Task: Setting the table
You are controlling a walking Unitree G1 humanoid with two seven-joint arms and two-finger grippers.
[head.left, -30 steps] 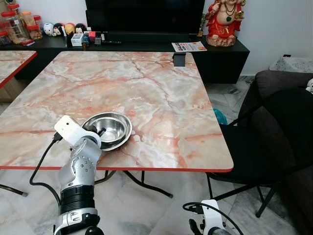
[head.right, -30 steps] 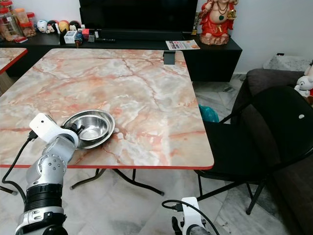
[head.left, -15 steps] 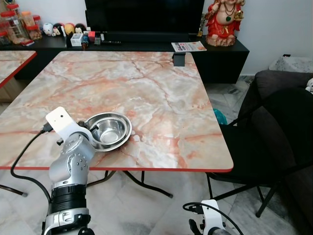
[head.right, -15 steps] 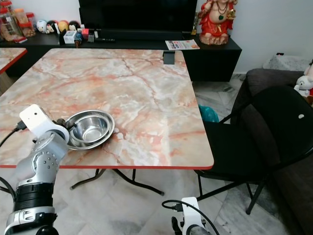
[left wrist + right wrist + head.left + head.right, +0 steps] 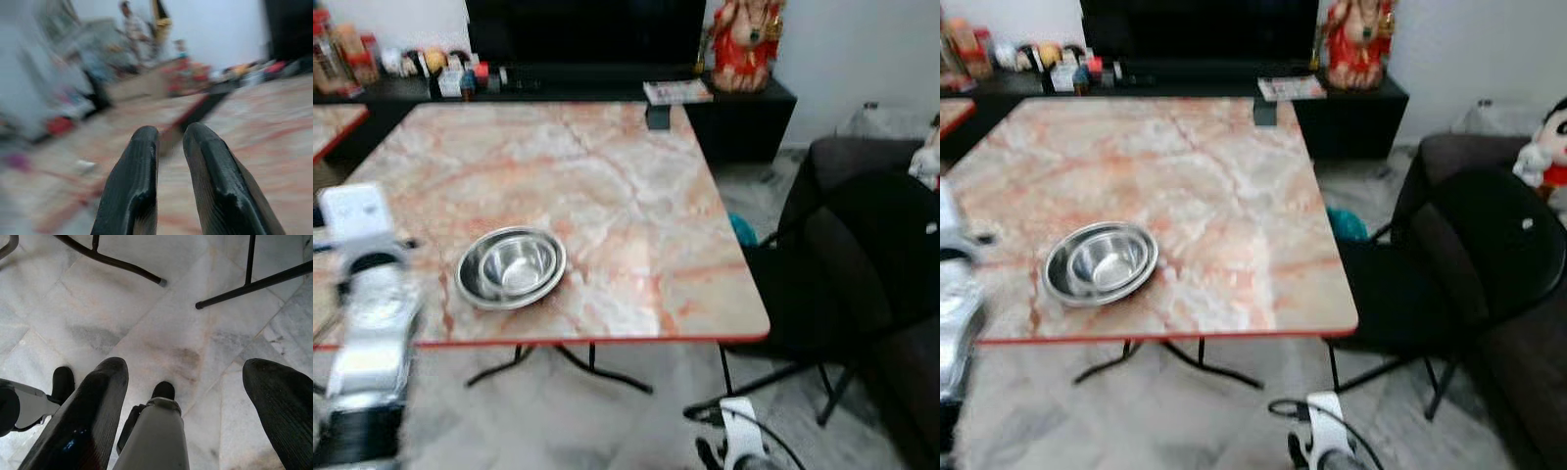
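The bowl (image 5: 510,267) is gleaming as polished metal, its inside throwing back bright reflections. The table (image 5: 607,166) under it is showing a glossy, smooth marble-patterned top in pink and cream, edged with a thin red band. The left arm (image 5: 367,313) is shining as brushed silver metal with a white plastic block on top. The left gripper (image 5: 168,161) is showing matt black fingers, faintly ribbed. The chair (image 5: 862,255) is looking like dull black cloth. The floor (image 5: 161,328) is lying as smooth pale marble tile, lightly veined.
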